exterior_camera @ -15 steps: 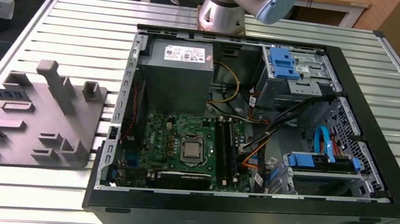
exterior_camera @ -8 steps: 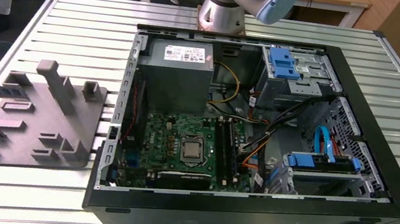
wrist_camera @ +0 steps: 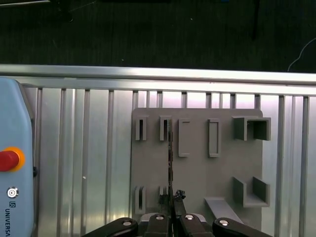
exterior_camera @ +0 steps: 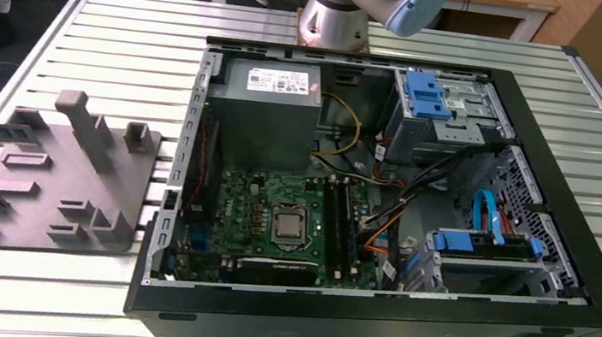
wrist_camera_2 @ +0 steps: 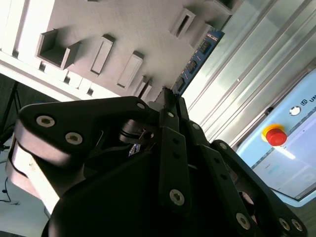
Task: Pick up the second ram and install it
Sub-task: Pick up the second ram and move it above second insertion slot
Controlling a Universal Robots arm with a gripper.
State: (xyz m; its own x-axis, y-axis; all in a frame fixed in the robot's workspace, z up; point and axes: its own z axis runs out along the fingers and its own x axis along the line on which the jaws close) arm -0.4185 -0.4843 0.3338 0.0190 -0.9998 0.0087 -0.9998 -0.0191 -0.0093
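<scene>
The second ram (wrist_camera_2: 199, 54) is a thin blue strip with dark chips, and it sticks out from my gripper (wrist_camera_2: 167, 101), which is shut on its near end. In the first wrist view the second ram (wrist_camera: 170, 153) shows edge-on as a thin line running away from my gripper (wrist_camera: 171, 213). It hangs over the grey fixture (wrist_camera: 197, 173), beside a pair of narrow slots; I cannot tell whether it touches them. The green motherboard (exterior_camera: 261, 215) lies inside the open computer case (exterior_camera: 375, 315), with long dark memory slots (exterior_camera: 343, 221) beside its silver chip.
The grey fixture (exterior_camera: 47, 180) with upright blocks sits on the slatted metal table (exterior_camera: 122, 34) at the exterior view's left, next to the case. A light blue pendant with a red button (wrist_camera: 7, 160) lies on the table near the fixture. The arm's base (exterior_camera: 337, 18) stands behind the case.
</scene>
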